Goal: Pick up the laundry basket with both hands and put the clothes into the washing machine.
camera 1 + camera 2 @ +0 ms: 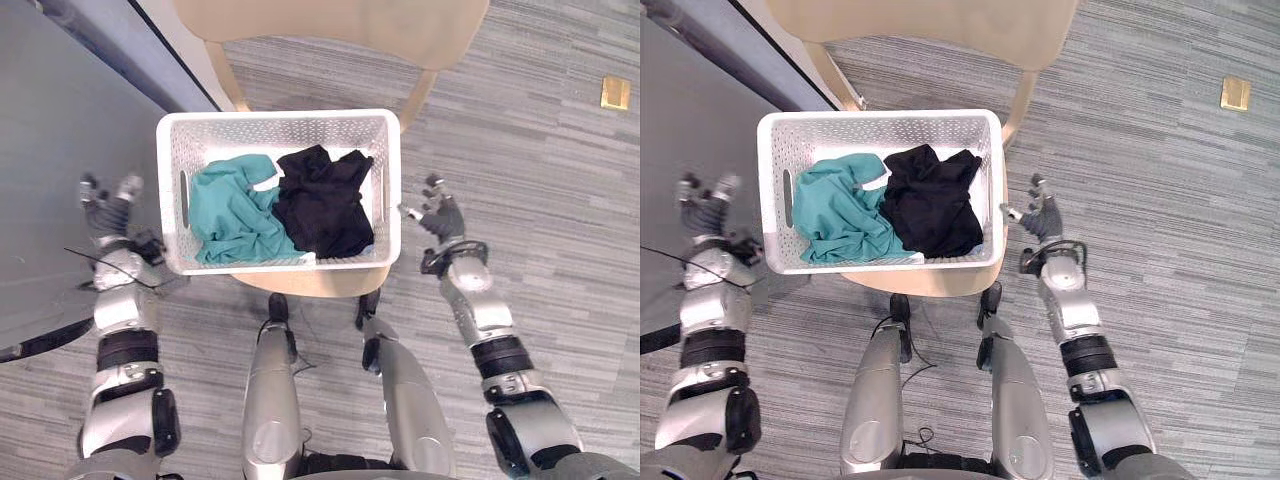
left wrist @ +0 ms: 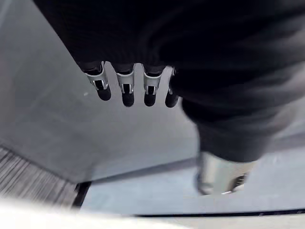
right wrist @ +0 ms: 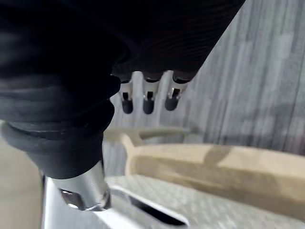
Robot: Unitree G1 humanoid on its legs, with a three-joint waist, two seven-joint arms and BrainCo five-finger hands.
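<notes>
A white perforated laundry basket (image 1: 384, 128) rests on a light wooden chair (image 1: 330, 30). Inside it lie a teal garment (image 1: 228, 215) on the left and a black garment (image 1: 322, 200) on the right. My left hand (image 1: 108, 205) hovers a short way off the basket's left side, fingers straight and apart from it. My right hand (image 1: 438, 215) hovers just off the basket's right wall, fingers relaxed, thumb pointing toward the wall without touching. In the right wrist view the basket's rim and handle slot (image 3: 152, 212) show past the fingers (image 3: 148, 102).
A grey panel (image 1: 50, 150) with a dark-edged strip fills the left side. Striped grey carpet (image 1: 540, 160) spreads to the right, with a small brass floor plate (image 1: 615, 92) at the far right. The chair seat edge (image 1: 310, 283) sticks out under the basket.
</notes>
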